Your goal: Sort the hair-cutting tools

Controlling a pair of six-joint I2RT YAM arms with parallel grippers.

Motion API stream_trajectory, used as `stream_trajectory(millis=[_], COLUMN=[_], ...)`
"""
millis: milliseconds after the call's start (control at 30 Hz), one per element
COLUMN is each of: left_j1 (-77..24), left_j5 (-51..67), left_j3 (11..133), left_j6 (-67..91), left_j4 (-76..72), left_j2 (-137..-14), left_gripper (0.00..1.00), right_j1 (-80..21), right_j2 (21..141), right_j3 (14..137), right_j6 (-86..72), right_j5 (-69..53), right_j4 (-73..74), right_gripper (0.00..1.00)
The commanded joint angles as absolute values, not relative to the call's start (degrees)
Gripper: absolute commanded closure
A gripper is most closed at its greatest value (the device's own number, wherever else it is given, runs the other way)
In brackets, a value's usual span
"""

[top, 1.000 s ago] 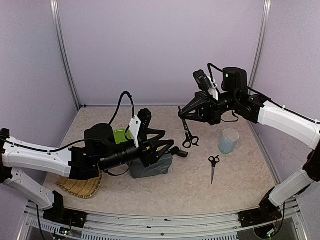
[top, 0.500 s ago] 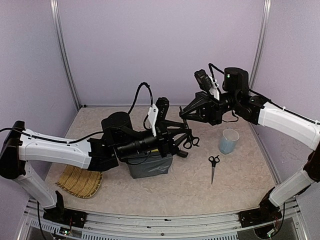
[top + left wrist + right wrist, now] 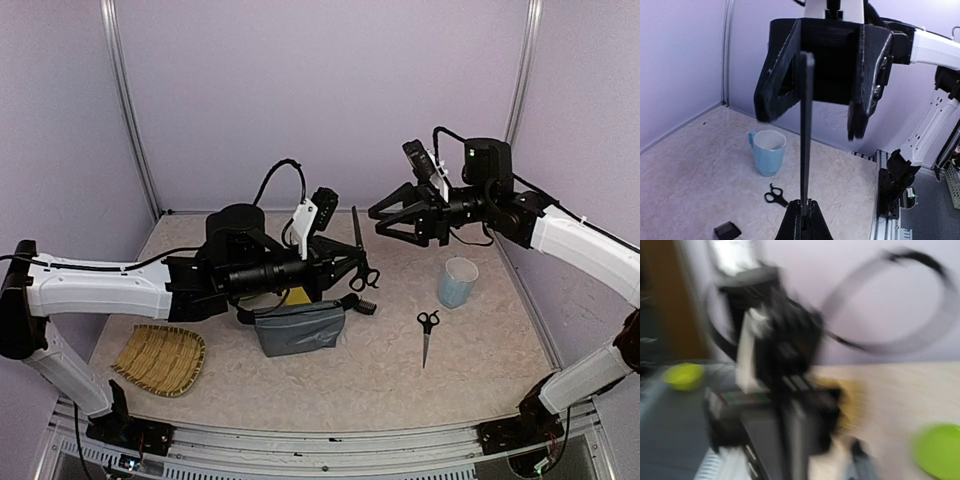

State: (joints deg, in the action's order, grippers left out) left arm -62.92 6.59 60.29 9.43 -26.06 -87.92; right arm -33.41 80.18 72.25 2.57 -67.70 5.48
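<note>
The pouch (image 3: 300,328) lies in the middle of the worktop (image 3: 470,390), the basket (image 3: 160,358) to its near left, the clipper guard (image 3: 367,307) just beside its right end. Further right lie scissors (image 3: 427,335); the cup (image 3: 458,283) stands behind them. The other scissors (image 3: 805,140) hang above the guard, in the jaws of the left gripper (image 3: 803,216).

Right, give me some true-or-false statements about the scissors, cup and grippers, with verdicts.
1. The left gripper is shut on a pair of scissors. True.
2. The other scissors lie inside the blue cup. False: they lie on the table beside it.
3. The right gripper is open. True.
4. The grey pouch sits in the wicker tray. False: it lies on the table, apart from the tray.
</note>
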Motion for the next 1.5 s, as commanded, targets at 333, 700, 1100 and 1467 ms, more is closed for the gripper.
stream_trajectory(millis=[333, 700, 1100, 1467], left_j1=[-54.7, -54.5, -54.6, -55.1], left_j5=[0.6, -0.5, -1.2, -1.4], left_j3=[69.7, 78.9, 82.6, 83.2], left_j6=[-4.4, -8.2, -11.1, -14.0], left_j4=[20.9, 28.2, 32.1, 33.9], left_j2=[-83.3, -93.3, -99.8, -104.3], left_gripper=[1.0, 1.0, 1.0, 1.0], right_j1=[-27.3, -29.2, -30.0, -29.9], right_j2=[90.7, 106.0, 111.1, 109.1], right_j3=[59.1, 68.8, 72.7, 72.3], right_j6=[9.6, 8.9, -0.4, -0.7], right_j5=[-55.3, -65.6, -69.1, -71.7], right_j4=[19.2, 24.7, 21.1, 20.6], right_gripper=[0.48, 0.51, 0.94, 1.0])
